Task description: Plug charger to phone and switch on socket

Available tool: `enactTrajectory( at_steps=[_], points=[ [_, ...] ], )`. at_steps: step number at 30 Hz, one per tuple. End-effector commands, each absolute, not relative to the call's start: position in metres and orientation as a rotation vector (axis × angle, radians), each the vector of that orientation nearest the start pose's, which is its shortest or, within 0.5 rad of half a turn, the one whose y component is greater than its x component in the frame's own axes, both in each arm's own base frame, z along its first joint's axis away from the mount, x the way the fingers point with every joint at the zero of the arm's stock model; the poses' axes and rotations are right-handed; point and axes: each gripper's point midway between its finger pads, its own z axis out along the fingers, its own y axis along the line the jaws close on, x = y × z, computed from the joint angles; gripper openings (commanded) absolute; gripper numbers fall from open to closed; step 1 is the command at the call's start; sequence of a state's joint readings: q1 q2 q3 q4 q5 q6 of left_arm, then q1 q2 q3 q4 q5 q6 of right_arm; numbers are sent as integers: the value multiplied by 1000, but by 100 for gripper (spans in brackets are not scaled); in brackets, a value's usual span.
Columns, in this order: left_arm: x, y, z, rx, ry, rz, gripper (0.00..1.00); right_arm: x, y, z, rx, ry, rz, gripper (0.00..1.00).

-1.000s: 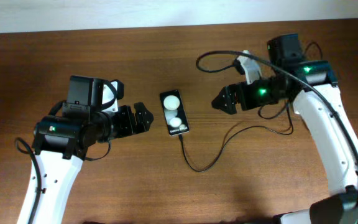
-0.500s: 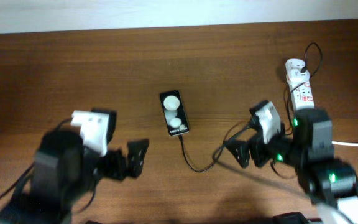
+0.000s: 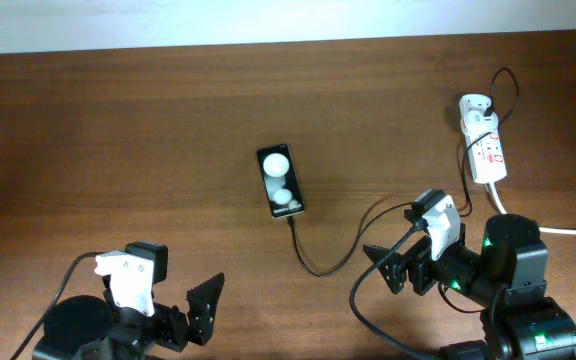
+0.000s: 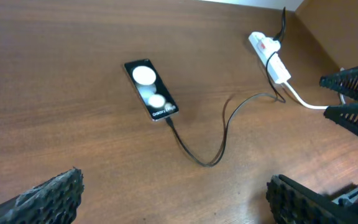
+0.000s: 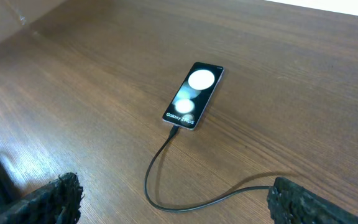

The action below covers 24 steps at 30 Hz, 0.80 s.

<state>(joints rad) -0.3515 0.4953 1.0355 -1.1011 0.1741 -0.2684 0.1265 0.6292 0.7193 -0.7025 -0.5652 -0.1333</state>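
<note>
The black phone (image 3: 280,182) lies flat mid-table, two white spots on its face. The thin black charger cable (image 3: 318,270) runs from the phone's near end, where its connector sits, in a loop to the white adapter (image 3: 475,105) on the white socket strip (image 3: 487,152) at the far right. My left gripper (image 3: 206,312) is open and empty at the front left. My right gripper (image 3: 383,268) is open and empty, just right of the cable loop. The left wrist view shows the phone (image 4: 149,89), the cable (image 4: 204,160) and the socket (image 4: 270,50). The right wrist view shows the phone (image 5: 194,94) and the cable (image 5: 157,193).
The socket's thick white cord (image 3: 558,232) runs off the right edge behind my right arm. The brown wooden table (image 3: 118,150) ends at a pale wall along the back. My right gripper's fingers (image 4: 353,84) show at the right of the left wrist view.
Both arms have drawn back from beside the phone to the table's front edge. The socket strip, covered by my right arm a second ago, now shows.
</note>
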Motion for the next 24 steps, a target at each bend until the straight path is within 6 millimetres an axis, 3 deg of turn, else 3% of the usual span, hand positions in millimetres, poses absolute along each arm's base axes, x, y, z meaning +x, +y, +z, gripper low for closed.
enactTrajectory(
  at_steps=[1,9,14,19,24],
  points=[
    [153,-86,285,205,2165,-522,99,211,120,220,-588,2066,615,99],
    [152,-85,284,206,2162,-522,99,211,120,221,-588,2065,615,99],
    [150,-46,273,33,2069,-354,99,211,120,220,-588,2066,615,99],
    [183,-18,253,-147,1833,-257,99,211,120,220,-588,2066,615,99],
    [220,-31,232,-51,1598,-349,99,211,120,221,-588,2065,615,99]
  ],
)
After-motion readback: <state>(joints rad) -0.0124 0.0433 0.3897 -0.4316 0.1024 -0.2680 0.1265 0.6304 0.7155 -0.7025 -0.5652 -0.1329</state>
